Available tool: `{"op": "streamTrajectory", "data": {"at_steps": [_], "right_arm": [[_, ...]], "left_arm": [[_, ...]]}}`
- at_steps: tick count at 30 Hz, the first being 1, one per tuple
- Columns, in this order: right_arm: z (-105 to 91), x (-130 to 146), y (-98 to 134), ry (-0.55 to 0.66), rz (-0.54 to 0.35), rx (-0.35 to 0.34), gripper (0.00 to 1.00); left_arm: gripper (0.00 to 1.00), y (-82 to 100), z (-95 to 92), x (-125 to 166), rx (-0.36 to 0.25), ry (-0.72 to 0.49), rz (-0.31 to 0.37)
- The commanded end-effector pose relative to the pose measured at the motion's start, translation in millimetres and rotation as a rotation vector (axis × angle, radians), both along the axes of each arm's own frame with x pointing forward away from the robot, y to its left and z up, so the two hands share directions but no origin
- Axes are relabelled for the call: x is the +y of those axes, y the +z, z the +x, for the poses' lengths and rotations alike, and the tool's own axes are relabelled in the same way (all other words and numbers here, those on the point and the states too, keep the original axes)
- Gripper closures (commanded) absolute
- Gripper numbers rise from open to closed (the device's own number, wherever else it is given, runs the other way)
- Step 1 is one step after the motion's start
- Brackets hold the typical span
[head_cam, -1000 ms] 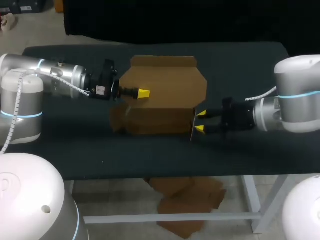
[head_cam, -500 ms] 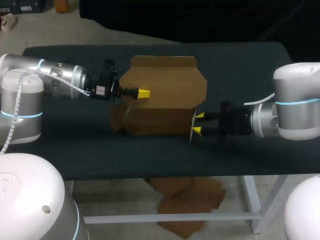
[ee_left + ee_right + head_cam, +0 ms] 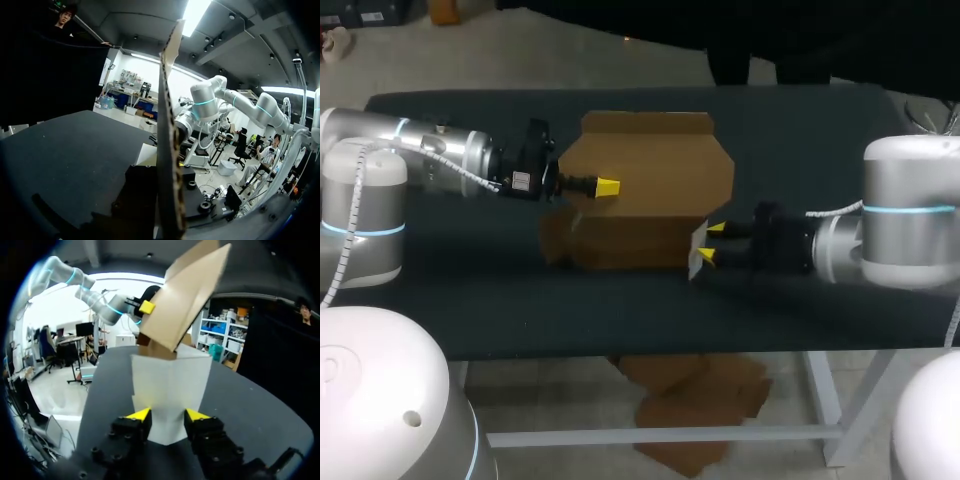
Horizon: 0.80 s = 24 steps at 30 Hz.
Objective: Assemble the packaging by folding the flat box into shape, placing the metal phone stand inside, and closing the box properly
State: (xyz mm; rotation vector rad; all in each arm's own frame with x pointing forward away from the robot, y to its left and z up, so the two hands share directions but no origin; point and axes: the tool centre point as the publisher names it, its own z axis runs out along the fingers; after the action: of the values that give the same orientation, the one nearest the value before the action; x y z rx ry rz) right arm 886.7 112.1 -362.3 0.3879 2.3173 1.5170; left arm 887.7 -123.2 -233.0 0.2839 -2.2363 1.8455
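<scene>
The brown cardboard box point(image 3: 635, 243) stands mid-table with its big lid flap point(image 3: 650, 165) raised behind it. My left gripper point(image 3: 607, 186) is shut on that lid flap's left part; in the left wrist view the flap's edge point(image 3: 167, 150) runs straight up from the hidden fingers. At the box's right end my right gripper point(image 3: 710, 243) is open, its yellow tips against the pale side flap point(image 3: 697, 258). In the right wrist view the side flap point(image 3: 170, 385) fills the space just ahead of the right gripper point(image 3: 168, 415). No phone stand shows.
A small brown flap point(image 3: 556, 240) sticks out at the box's left end. The dark table point(image 3: 800, 130) stretches bare behind and to the right of the box, and its front edge runs close below the box.
My right gripper has moved left and pushed the side flap in toward the box's end. The left arm and the lid flap have stayed still.
</scene>
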Motion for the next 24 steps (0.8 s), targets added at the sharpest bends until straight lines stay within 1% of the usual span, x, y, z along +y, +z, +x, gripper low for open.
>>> {"op": "streamTrajectory", "data": {"at_steps": [1, 9, 13, 19, 24], "right_arm": [[-4.0, 2, -5, -0.076, 0.041, -0.041, 0.53], [-4.2, 3, -4, -0.169, 0.065, -0.043, 0.54], [-2.6, 5, -3, -0.181, 0.074, -0.042, 0.54], [2.1, 8, -1, -0.225, 0.087, -0.039, 0.53], [6.1, 11, -3, -0.297, 0.084, -0.027, 0.53]], "left_arm": [[1.0, -2.1, -0.5, 0, 0.001, -0.002, 0.001], [1.0, -2.1, -0.5, 0, 0.001, -0.002, 0.001], [1.0, -2.1, -0.5, 0, 0.001, -0.002, 0.001], [1.0, -2.1, -0.5, 0, 0.001, -0.002, 0.001], [1.0, -2.1, -0.5, 0, 0.001, -0.002, 0.001]]}}
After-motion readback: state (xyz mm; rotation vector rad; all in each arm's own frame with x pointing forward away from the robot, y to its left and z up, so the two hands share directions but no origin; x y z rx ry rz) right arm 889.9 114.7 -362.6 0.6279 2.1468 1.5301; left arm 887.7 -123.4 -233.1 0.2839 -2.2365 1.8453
